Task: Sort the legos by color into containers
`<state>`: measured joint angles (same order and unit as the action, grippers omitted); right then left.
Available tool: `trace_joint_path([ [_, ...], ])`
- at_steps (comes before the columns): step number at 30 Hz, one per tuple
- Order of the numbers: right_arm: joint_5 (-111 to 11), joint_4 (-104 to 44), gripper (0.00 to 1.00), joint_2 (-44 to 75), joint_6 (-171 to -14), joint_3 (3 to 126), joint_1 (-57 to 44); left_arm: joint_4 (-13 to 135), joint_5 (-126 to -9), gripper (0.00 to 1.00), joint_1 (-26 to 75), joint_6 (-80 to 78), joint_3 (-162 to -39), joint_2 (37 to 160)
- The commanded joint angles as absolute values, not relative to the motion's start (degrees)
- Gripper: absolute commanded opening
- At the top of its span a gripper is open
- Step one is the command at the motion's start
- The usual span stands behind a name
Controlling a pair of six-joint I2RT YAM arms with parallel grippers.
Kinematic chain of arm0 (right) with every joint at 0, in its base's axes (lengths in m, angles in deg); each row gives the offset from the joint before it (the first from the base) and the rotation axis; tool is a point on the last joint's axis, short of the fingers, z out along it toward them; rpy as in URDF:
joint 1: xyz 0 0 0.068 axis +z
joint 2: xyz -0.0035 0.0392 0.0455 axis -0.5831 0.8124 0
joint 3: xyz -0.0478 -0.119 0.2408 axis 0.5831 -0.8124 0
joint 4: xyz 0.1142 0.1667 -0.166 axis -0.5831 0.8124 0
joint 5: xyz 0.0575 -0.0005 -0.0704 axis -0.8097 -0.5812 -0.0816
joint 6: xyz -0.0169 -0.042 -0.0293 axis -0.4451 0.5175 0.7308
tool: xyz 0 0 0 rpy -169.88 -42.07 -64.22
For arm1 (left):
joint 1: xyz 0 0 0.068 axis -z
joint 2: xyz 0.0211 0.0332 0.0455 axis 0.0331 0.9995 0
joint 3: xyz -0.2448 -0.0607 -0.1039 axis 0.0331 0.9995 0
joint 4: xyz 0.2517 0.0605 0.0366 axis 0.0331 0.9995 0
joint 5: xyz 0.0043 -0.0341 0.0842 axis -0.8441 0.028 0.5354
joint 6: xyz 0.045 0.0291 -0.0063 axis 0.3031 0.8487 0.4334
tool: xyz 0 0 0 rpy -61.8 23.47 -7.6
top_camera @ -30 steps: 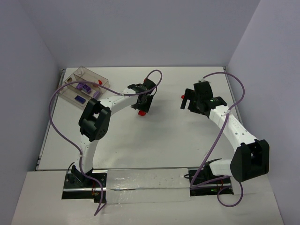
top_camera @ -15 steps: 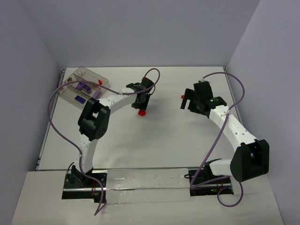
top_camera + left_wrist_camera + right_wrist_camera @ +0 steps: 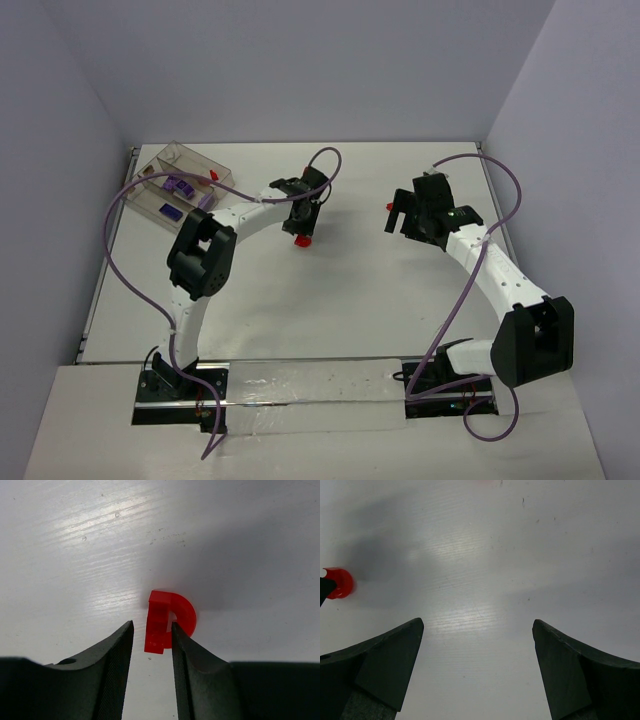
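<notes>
Item 1, worktop (image 3: 330,300): white, and it carries everything listed below.

Item 2, your left pincer (image 3: 151,625): pointed down at mid-worktop. The jaws are apart but narrow. They straddle the straight side of the rounded red lego (image 3: 167,620). One jaw meets the lego's edge and the other shows a sliver of worktop beside it, so the lego is not clamped. It lies flat on the worktop with its curve turned to the right in the wrist view.

Item 3, your right pincer (image 3: 477,621): jaws spread wide with only bare worktop between them. It sits well to the right of the left pincer. From its wrist camera the rounded red lego shows at the far left edge.

Item 4, tray (image 3: 170,152): clear and brownish, at the far left corner, well apart from both pincers. You have purple legos (image 3: 180,185) in its middle and near compartments. A small red lego (image 3: 213,175) sits at its right end; which compartment, you cannot tell.
</notes>
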<state>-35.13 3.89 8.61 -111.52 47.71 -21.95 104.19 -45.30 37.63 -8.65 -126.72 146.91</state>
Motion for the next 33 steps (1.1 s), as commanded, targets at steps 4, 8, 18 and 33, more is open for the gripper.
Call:
trace_joint_path([
  [4, -34.84, 3.42, 0.97, 8.2, -111.42, 50.01, -21.87, 101.56, -46.29, 0.39, 37.48, -9.11, -125.4, 148.25],
  [8, -34.84, 3.51, 0.97, 8.2, -111.42, 50.01, -21.87, 101.36, -45.6, 0.31, 37.48, -9.47, -125.01, 148.1],
  [18, -34.84, 3.75, 0.97, 7.43, -111.42, 50.18, -21.87, 106.21, -44.17, 0.0, 33.64, -11.51, -131.73, 141.61],
  [33, -36.58, 3.25, 0.97, 7.1, -111.86, 49.24, -21.78, 108.9, -45.85, 0.0, 8.62, -20.91, -148.24, 142.59],
])
